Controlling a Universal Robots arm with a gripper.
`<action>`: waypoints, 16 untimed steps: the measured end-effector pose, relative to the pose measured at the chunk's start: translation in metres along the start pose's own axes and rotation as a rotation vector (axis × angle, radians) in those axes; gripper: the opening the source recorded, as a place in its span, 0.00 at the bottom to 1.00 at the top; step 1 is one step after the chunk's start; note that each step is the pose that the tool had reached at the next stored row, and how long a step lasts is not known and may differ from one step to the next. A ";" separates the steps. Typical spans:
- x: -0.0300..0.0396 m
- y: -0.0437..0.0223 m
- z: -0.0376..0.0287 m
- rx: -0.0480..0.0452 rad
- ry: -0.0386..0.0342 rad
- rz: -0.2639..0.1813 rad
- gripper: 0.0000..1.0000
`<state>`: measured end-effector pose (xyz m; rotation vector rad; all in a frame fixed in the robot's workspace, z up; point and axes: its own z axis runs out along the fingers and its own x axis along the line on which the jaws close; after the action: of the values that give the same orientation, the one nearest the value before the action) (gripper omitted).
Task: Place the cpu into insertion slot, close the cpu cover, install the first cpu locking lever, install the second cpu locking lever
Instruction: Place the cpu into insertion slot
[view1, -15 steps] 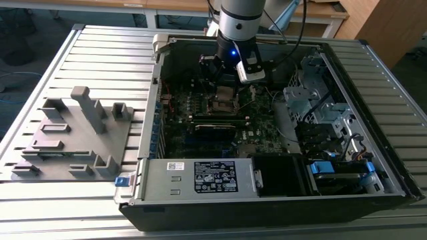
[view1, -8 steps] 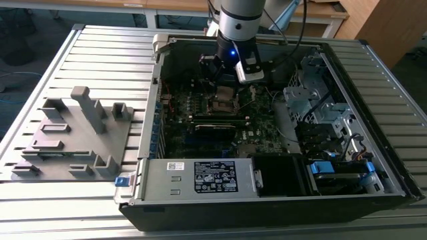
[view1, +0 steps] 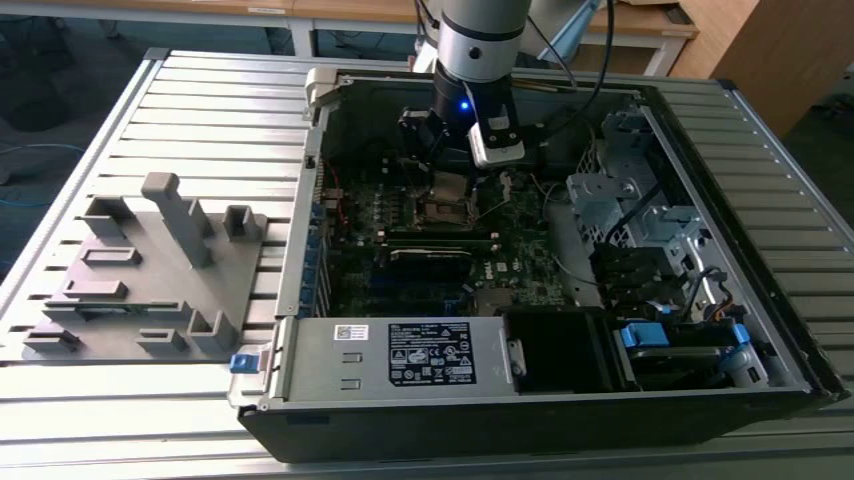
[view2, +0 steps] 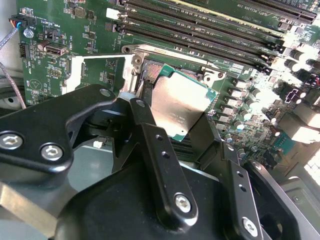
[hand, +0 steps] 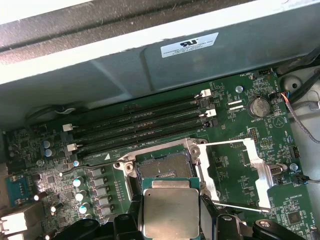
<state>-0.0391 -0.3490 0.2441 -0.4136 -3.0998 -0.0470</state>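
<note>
Ribbed grey metal table (view1: 200, 110); wooden desks (view1: 360, 10) far behind. Grey moulded fixture (view1: 147, 270) at exterior view's left, beside open black computer case (view1: 534, 420). Inside, dark green motherboard (hand: 250, 90). Black gripper (view2: 172, 112), fingers (view2: 150, 130) clamped on cpu (hand: 171, 212), dull silver square, just over insertion slot (hand: 162, 167); contact unclear. Thin metal cpu cover (hand: 259, 172) swung open beside slot.

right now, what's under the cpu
The insertion slot, its cpu cover lying open beside it. The cpu, held in the gripper, hides the slot's nearer part.
</note>
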 end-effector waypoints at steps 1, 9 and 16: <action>0.0000 0.0000 0.0000 0.0001 0.0000 0.000 0.54; 0.0000 0.0000 0.0002 0.0000 -0.0002 0.004 0.54; 0.0000 0.0000 0.0012 -0.0011 -0.0020 0.070 0.54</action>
<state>-0.0391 -0.3490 0.2429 -0.5215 -3.0846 -0.0476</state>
